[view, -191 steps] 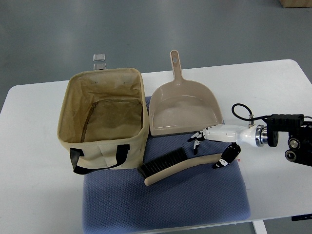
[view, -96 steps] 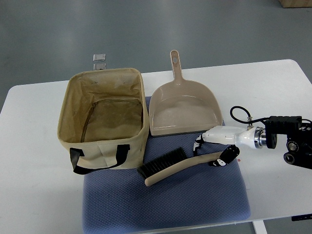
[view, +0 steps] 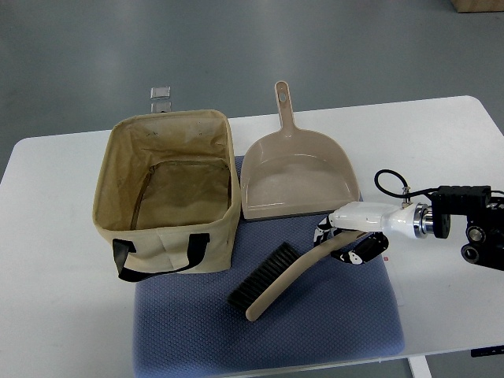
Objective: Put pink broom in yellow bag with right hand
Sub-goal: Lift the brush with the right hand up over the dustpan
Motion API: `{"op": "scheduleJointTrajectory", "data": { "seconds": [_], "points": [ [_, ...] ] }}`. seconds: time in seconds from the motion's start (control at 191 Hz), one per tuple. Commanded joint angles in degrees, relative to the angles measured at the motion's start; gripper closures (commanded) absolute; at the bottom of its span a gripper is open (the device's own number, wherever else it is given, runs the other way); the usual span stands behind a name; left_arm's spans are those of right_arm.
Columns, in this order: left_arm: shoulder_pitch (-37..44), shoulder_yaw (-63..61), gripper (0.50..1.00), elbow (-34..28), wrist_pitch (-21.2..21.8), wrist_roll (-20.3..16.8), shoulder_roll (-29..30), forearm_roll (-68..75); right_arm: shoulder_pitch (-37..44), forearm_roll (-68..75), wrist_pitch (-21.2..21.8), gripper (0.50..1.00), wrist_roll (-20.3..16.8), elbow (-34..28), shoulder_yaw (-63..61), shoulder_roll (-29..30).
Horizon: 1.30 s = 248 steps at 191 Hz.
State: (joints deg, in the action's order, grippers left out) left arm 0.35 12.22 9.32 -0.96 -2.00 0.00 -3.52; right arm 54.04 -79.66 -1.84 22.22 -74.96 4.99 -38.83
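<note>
Broom [view: 277,275] lies on the blue mat [view: 331,331], about mid-mat, just in front of the dustpan [view: 298,177] and to the right of the bag's front corner. Colour reads beige-pink, with dark bristles. Long axis runs diagonally: bristle head toward the mat's near-left, handle rising toward the far-right, where it ends at the hand.

Right hand [view: 346,242] comes in from the bench's right edge, white forearm level with the dustpan's front lip. Fingers [view: 324,232] are curled round the handle tip, with the thumb side below; judged a closed grip on the broom's handle end. Whether the bristle end is clear of the mat or dragging on it cannot be told from this view.

Yellow bag [view: 169,197] stands upright at the mat's far-left corner, mouth open, black strap [view: 157,256] on the near wall. Inside looks empty. It lies to the left of the hand, with the broom's whole length between them.

Judgement: the grip is at the extreme end, so the head hangs far out toward the bag. The coming move needs lift first, then travel left, bristle end leading over the bag's right rim. Risk: the head catches the near-right corner of the rim.

Left arm does not show.
</note>
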Motion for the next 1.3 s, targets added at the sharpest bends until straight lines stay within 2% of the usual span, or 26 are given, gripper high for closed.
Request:
{"op": "scheduleJointTrajectory", "data": {
  "seconds": [0.0,0.335,0.571,1.105,1.293],
  "points": [
    [0.0,0.0,0.500,0.0,0.0,0.1,0.0,0.0,0.1,0.4,-0.1,1.000,0.7,0.0,-0.3,-0.3],
    [0.0,0.0,0.500,0.0,0.0,0.0,0.0,0.0,0.6,2.1,0.7,1.000,2.5,-0.2,-4.5,-4.1],
    [0.0,0.0,0.500,0.0,0.0,0.0,0.0,0.0,1.9,4.1,3.8,1.000,4.6,-0.4,-8.6,-8.6],
    [-0.1,0.0,0.500,0.0,0.0,0.0,0.0,0.0,7.4,6.5,11.0,1.000,5.4,0.3,-16.4,-19.7],
    [0.0,0.0,0.500,0.0,0.0,0.0,0.0,0.0,9.7,6.6,13.4,1.000,5.2,2.5,-19.8,-19.7]
  ]
}}
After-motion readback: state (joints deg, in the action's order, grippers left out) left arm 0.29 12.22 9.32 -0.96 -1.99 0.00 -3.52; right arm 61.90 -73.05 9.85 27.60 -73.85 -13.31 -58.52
